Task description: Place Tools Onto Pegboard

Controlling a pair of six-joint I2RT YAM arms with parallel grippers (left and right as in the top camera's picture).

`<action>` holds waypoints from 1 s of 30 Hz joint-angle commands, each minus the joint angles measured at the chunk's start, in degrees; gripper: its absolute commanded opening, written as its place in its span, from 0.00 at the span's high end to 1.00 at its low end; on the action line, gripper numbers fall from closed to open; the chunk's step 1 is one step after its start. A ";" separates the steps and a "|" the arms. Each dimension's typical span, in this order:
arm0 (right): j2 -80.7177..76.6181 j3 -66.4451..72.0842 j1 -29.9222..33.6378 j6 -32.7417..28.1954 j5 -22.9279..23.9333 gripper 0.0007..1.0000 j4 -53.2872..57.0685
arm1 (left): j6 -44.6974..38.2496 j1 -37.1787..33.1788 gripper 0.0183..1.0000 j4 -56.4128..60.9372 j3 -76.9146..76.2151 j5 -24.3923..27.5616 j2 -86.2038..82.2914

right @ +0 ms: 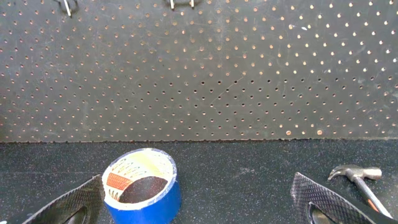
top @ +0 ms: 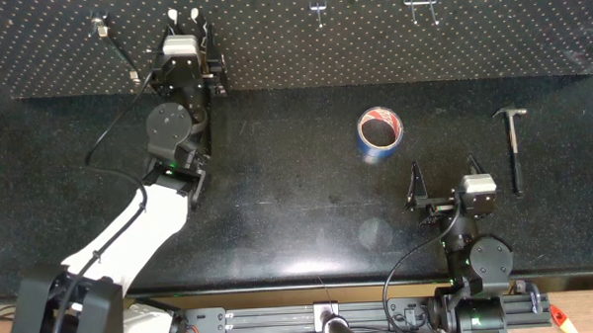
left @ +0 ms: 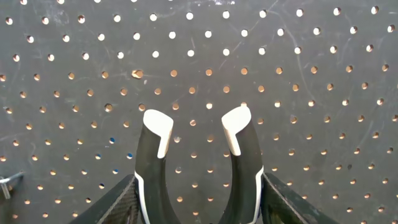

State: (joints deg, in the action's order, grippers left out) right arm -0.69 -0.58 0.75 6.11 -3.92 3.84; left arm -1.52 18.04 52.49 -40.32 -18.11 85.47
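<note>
You are holding a tool with black-and-white handles in the left jaws, the right jaws wide and empty, so be working the left arm at the pegboard, the tape roll [top: 380, 132] sitting right of centre on the counter [top: 277, 177], hammer [top: 514, 154] lying far right, untouched.

In the right wrist view the hammer [right: 354, 173] loses its handle past the edge and the tape roll [right: 149, 202] its base. A clipped metal piece [left: 7, 182] in the left wrist view is perhaps a hook.
</note>
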 commanded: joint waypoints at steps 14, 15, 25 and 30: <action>0.57 0.35 0.24 -0.63 0.50 0.02 -0.02 | -0.87 -0.09 0.99 5.86 -0.74 -1.20 6.43; 0.57 0.35 0.26 -0.63 0.50 0.02 -0.02 | -0.90 -0.09 0.99 6.51 -0.74 -1.20 6.78; 0.57 0.35 0.24 -0.63 0.50 0.02 -0.02 | -0.44 -0.09 0.99 6.49 -0.74 -0.52 9.11; 0.57 0.35 0.24 -0.63 0.52 0.02 -0.02 | -0.26 -0.04 0.99 2.16 -0.74 -0.17 9.42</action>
State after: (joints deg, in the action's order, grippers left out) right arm -0.69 -0.58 0.75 6.11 -3.92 3.84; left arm -1.50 18.04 56.03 -40.34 -18.20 94.39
